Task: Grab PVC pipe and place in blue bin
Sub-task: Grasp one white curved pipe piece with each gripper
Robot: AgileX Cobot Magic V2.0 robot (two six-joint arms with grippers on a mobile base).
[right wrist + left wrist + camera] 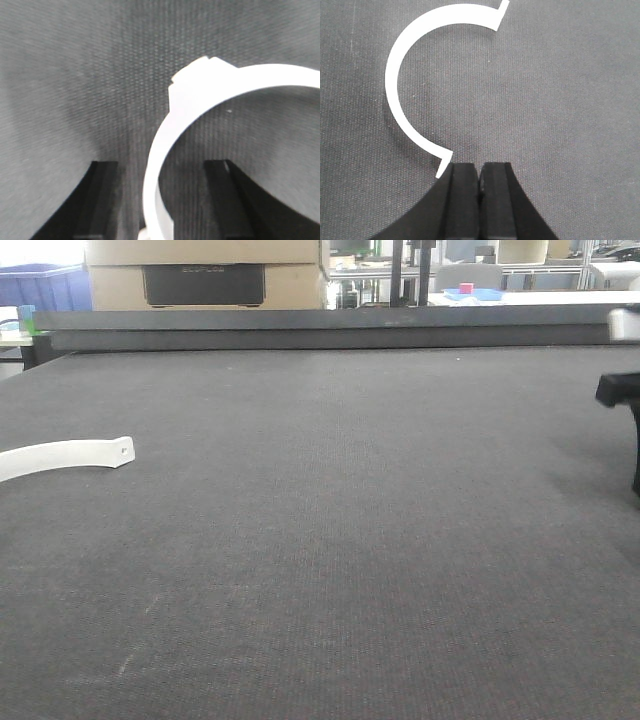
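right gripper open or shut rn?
Open. The right gripper has its fingers wide apart, with the white pipe piece between them, unclamped.

The left gripper [480, 171] is pointed downward, its jaws pressed together. The right gripper [162, 166] is held with its jaws spread wide. A black part of the right arm [620, 390] is seen at the front view's right edge.
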